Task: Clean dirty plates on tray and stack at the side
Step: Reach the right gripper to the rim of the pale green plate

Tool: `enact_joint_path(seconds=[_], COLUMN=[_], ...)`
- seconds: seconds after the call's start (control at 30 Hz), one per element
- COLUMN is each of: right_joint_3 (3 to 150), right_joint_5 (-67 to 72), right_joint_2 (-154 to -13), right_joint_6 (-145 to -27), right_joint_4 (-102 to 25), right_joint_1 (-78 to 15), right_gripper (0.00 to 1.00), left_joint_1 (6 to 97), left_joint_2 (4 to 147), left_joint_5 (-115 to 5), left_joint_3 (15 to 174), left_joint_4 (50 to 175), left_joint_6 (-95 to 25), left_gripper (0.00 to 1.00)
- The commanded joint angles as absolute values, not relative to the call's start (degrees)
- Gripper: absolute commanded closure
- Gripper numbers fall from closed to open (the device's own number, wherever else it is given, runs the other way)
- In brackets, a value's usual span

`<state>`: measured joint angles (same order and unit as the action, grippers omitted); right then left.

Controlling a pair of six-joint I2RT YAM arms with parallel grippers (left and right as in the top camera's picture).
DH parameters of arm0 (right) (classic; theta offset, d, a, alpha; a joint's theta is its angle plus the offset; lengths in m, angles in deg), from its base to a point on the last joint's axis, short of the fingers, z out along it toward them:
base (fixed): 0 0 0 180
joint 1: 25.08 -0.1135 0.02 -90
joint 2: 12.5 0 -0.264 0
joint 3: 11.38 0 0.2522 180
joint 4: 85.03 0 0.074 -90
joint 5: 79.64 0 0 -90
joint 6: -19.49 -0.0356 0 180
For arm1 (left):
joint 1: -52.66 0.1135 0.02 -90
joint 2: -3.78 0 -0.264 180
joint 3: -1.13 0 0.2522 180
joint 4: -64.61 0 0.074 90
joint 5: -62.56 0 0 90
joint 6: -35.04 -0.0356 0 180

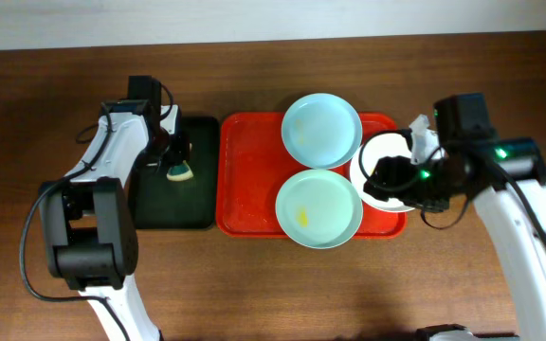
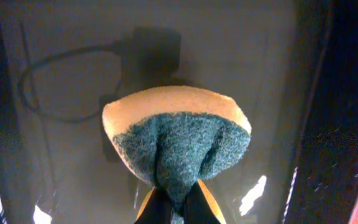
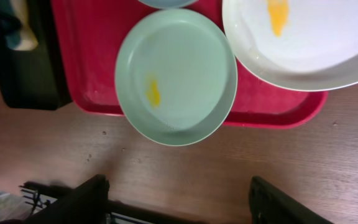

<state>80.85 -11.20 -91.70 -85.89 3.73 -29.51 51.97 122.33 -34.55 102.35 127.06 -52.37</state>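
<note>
1. Tray [image 1: 249, 189]: red, rectangular, rounded corners, raised rim. It lies at the middle of the table [image 1: 254, 284] and carries all three plates.

2. Far plate [image 1: 321, 130]: pale mint-blue, round, shallow. It sits at the tray's far edge and overhangs it. A faint yellow smear shows on it in the overhead view.

3. Near plate [image 1: 318, 208]: same colour and form. It sits at the tray's near edge, and the right wrist view shows its rim overhanging onto the table. One small yellow smear [image 3: 153, 92] lies left of its centre. Its rim is just beside the far plate's rim.

4. White plate [image 3: 303, 50]: round, shallow, at the tray's right end, rim just beside both mint plates. A yellow smear [image 3: 277, 15] marks its floor.

5. Right gripper [image 1: 391, 172]: above the white plate, partly hiding it in the overhead view. Fingers [image 3: 73, 202] are spread wide with nothing between them.

6. Black tray [image 1: 197, 204]: touching the tray's left side.

7. Left gripper [image 1: 173, 156]: above the black tray, fingers pressed together on a sponge [image 2: 179, 143]. The sponge has a yellow body and a dark green scouring face, which is folded inward at the pinch.
</note>
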Motion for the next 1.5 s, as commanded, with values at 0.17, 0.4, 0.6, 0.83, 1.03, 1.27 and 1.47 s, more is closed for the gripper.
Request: enact_joint_path(seconds=[0.17, 0.4, 0.6, 0.83, 1.03, 1.27, 1.47], right_joint_3=[81.68, 81.68, 81.66, 81.23, 77.88, 75.85, 70.12], right_joint_5=[-6.61, -0.9, 3.77, 5.59, 7.34, 8.14, 8.08], right_joint_2=[-104.22, -112.25, -114.52, -114.54, -114.58, -114.58, -114.58], right_joint_6=[-86.0, -86.04, -86.06, -86.72, -90.98, -90.98, -90.98], right_joint_4=[3.42, -1.3, -2.13, -3.18, -6.83, -8.82, -12.84], right_joint_1=[-34.21, -40.15, -41.57, -41.57, -41.57, -41.57, -41.57], right_gripper=[0.4, 0.48, 0.49, 0.49, 0.53, 0.64, 0.65], left_joint_1=[49.37, 48.95, 49.06, 48.95, 49.06, 49.06, 49.06], left_joint_2=[123.05, 124.27, 126.74, 126.72, 126.72, 126.72, 126.72], left_joint_5=[-35.12, -30.4, -30.42, -30.42, -30.42, -30.42, -30.44], left_joint_3=[101.91, 101.91, 101.91, 101.94, 101.94, 101.94, 101.94], left_joint_4=[125.64, 124.61, 124.0, 123.78, 123.78, 123.63, 123.58], left_joint_6=[-54.6, -54.58, -54.6, -54.58, -54.58, -54.58, -54.58], left_gripper=[1.0, 1.0, 1.0, 1.0, 1.0, 0.99, 0.99])
